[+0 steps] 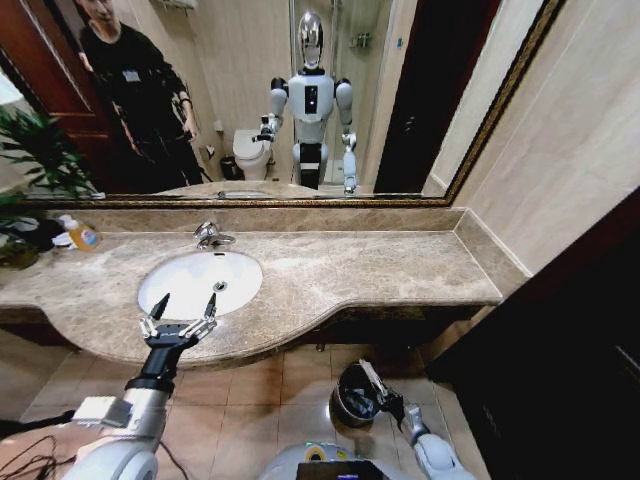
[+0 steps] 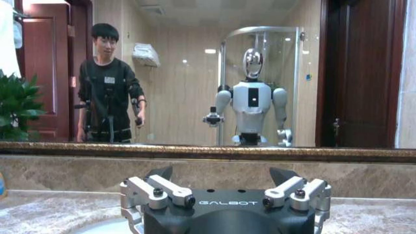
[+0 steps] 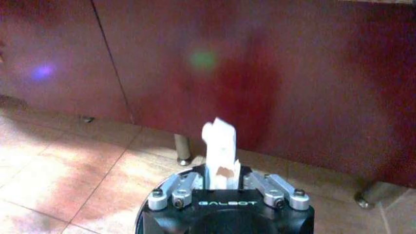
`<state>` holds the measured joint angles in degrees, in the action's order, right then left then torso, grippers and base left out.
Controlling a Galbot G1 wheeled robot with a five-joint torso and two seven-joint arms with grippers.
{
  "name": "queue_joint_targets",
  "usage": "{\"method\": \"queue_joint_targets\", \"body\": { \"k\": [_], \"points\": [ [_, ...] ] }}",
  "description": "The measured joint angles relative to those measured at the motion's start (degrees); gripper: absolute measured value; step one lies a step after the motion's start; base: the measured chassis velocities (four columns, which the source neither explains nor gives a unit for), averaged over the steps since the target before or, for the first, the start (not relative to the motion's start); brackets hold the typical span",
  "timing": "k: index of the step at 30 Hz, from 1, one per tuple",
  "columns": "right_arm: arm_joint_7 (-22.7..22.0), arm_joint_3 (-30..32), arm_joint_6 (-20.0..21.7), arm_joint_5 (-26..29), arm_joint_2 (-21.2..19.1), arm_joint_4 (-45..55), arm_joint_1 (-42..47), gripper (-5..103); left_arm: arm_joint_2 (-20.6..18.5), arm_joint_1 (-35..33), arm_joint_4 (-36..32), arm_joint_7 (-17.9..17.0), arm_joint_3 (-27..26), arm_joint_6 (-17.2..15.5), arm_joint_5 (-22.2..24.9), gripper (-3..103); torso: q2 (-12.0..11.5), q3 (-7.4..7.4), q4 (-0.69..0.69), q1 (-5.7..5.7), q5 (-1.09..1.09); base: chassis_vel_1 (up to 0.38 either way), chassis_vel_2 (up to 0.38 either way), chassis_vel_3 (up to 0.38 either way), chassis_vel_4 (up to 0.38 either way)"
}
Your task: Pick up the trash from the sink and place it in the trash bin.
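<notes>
Item one, trash: I count one piece, a white wrapper (image 3: 219, 146), a crumpled strip standing up between the fingers of my right gripper (image 3: 221, 187). It has a small brown mark near its lower end. The jaws are opening, with only a small gap between them so far.

Item two, right gripper, head view (image 1: 372, 384): low on the right, down near the tiled floor in front of the vanity, right at the trash bin (image 1: 354, 400). The wrapper is held at the bin's edge; I cannot tell whether it is over the opening.

Item three, trash bin: one, small, round, dark inside with a shiny rim, standing on the floor tiles below the counter's front edge.

Item four, sink (image 1: 185, 285): one white oval basin set in a beige marble counter (image 1: 380, 270), one chrome tap (image 1: 208, 235) behind it. I see nothing lying in the bowl.

Item five, left gripper (image 1: 180, 312): over the near rim of the sink, its two black fingertips spread wide apart, holding nothing. The left wrist view shows the same spread (image 2: 224, 178).

Item six, soap bottle (image 1: 80, 235): one, orange-labelled, at the counter's far left corner.
</notes>
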<state>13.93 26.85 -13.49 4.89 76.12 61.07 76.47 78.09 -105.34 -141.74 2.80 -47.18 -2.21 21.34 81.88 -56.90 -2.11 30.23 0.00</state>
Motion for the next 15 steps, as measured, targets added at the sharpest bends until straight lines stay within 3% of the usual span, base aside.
{"method": "queue_joint_targets", "body": {
  "k": [3, 5, 6, 9, 12, 15],
  "points": [
    [-0.11, -0.02, -0.10, 0.14, -0.18, 0.00, 0.11, 44, 0.00, 0.00, 0.00, 0.00, 0.00, 0.00, 0.00, 100, 0.00, 0.00, 0.00, 0.00, 0.00, 0.000, 0.000, 0.000, 0.000],
    [-0.11, -0.04, -0.10, 0.15, -0.23, 0.16, 0.22, 44, 0.00, 0.00, 0.00, 0.00, 0.00, 0.00, 0.00, 100, 0.00, 0.00, 0.00, 0.00, 0.00, 0.000, 0.000, 0.000, 0.000],
    [-0.08, -0.07, -0.09, 0.17, -0.25, 0.61, 0.46, 55, 0.00, 0.00, 0.00, 0.00, 0.00, 0.00, 0.00, 100, 0.00, 0.00, 0.00, 0.00, -0.01, 0.000, 0.000, 0.000, 0.000],
    [0.04, -0.11, 0.07, 0.20, -0.25, 1.52, 0.88, 61, 0.00, 0.00, 0.00, 0.00, 0.00, 0.00, 0.00, 100, 0.00, 0.00, 0.00, 0.00, 0.00, 0.000, 0.000, 0.000, 0.000],
    [0.21, -0.16, 0.59, 0.27, -0.17, 2.86, 1.26, 77, 0.00, 0.00, 0.00, 0.00, 0.00, 0.00, 0.00, 100, 0.00, 0.00, 0.00, 0.00, 0.00, 0.000, 0.000, 0.000, 0.000],
    [0.35, -0.16, 0.89, 0.50, -0.15, 3.44, 1.38, 82, 0.00, 0.00, 0.00, 0.00, 0.00, 0.00, 0.00, 100, 0.00, 0.00, 0.00, 0.00, 0.00, 0.000, 0.000, 0.000, 0.000]
  ]
}}
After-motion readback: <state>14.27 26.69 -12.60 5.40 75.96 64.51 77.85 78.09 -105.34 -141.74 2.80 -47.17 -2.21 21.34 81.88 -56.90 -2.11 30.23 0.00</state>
